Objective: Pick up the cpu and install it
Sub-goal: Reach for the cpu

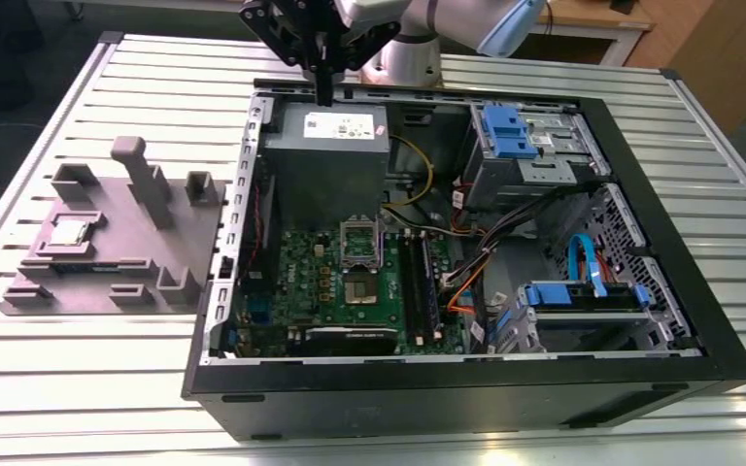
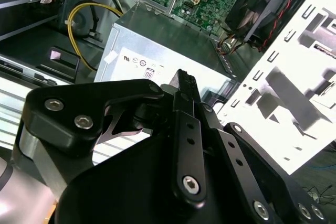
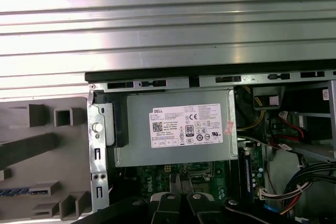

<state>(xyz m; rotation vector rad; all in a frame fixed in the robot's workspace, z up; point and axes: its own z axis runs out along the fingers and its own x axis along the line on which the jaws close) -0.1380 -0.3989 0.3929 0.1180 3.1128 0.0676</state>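
Silver-topped, the cpu point(image 1: 73, 231) lies on the grey fixture point(image 1: 120, 254) on the tabletop point(image 1: 88, 379), to the exterior view's left of the open computer case point(image 1: 477, 383). Well apart from it, the jaws hang closed and empty over the grey power supply point(image 1: 327, 160).

The table point(image 1: 75, 388) is one of those ribbed aluminium slat tops, silver all over. Two things sit straight on it. There's a grey plastic fixture point(image 1: 127, 248) with slots and posts on the exterior view's left. Right beside that is an open black PC case point(image 1: 477, 383), lying on its side.
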